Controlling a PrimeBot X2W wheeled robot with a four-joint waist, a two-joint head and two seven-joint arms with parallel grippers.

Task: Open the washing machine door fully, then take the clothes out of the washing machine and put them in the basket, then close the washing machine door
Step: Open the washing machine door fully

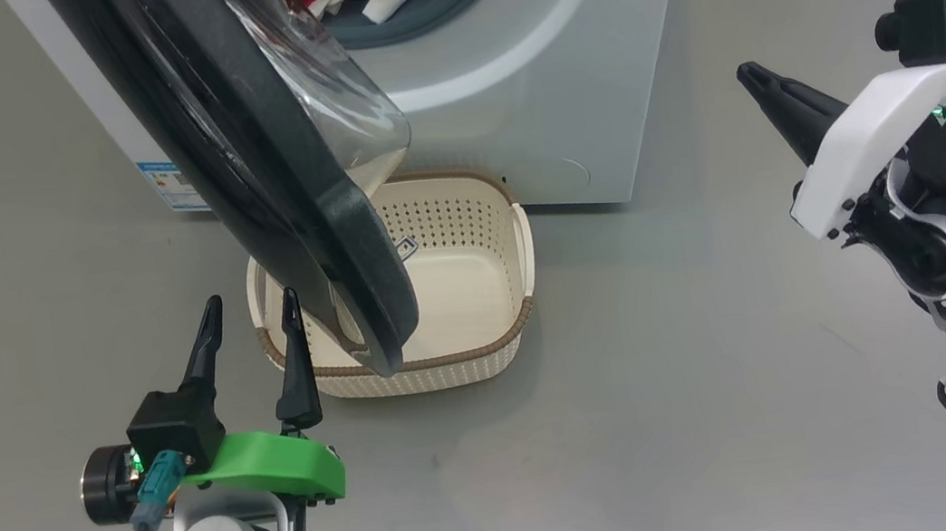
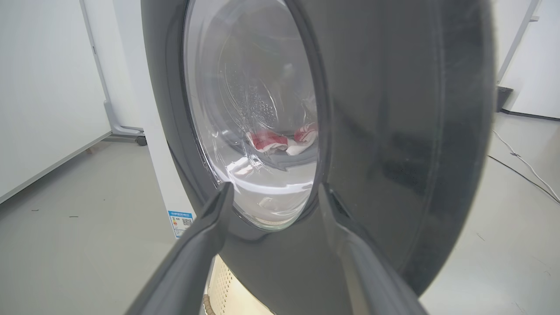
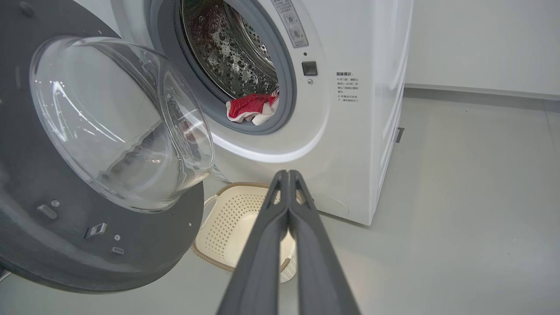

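Closest to the lens, the left end effector [image 2: 274, 189] holds its two fingers wide apart, framing the outer face of the washing machine door [image 2: 393, 131]. Whether either finger touches the rim I cannot tell. That spread suits, I judge, catching the door's edge to swing it wider, since the door stands only part open. The right end effector [image 3: 287, 175] has its fingers pressed together on nothing, well apart from the washing machine [image 3: 363, 131], probably to keep out of the door's path. From the head view, the door overhangs the basket [image 1: 450, 371] on the floor [image 1: 681, 384]. The right wrist view gives the door's inner glass bowl and the clothes [image 3: 247, 107] lying at the drum's lip. The left wrist view sees them through glass.
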